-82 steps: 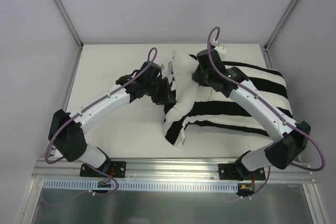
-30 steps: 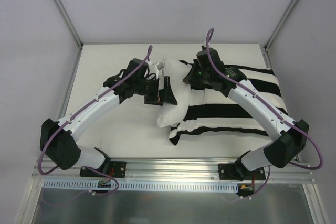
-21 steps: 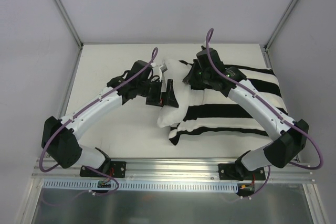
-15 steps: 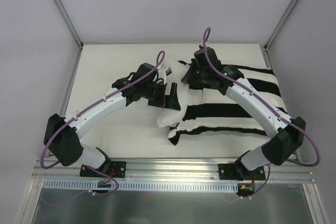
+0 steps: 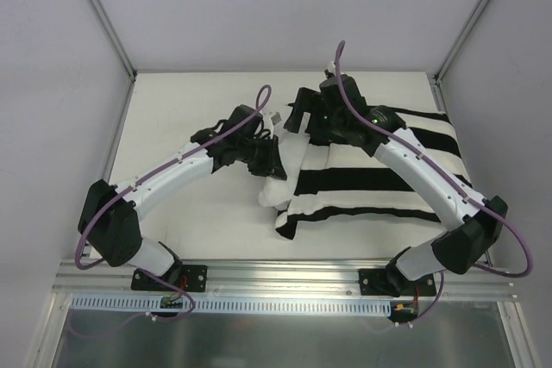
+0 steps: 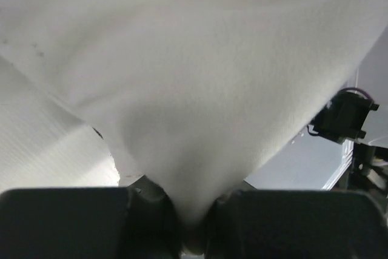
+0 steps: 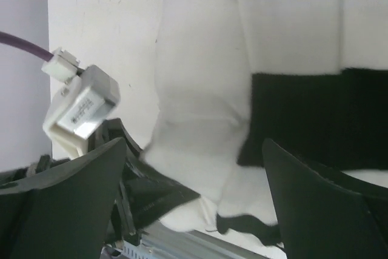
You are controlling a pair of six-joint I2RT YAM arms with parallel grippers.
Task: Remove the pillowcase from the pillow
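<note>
Top external view: shows the pillowcase (image 5: 392, 170) lying flat across the right half of the worktop (image 5: 172, 109), with the pillow (image 5: 291, 157) sticking out of its open left end. Places the left end effector (image 5: 269, 159) right on that bare white end. Places the right end effector (image 5: 298, 113) just past it on the far side, over the upper left corner of the striped cloth.

Left wrist view: shows the left end effector (image 6: 194, 210) almost closed, pinching a tented fold of the white pillow (image 6: 200, 89) between its fingers (image 6: 91, 222).

Right wrist view: shows the right end effector (image 7: 193, 147) spread wide and holding nothing. Looks down on the pillow (image 7: 200, 77), with the pillowcase (image 7: 303, 107) to the right and bare worktop (image 7: 103, 16) to the left.
</note>
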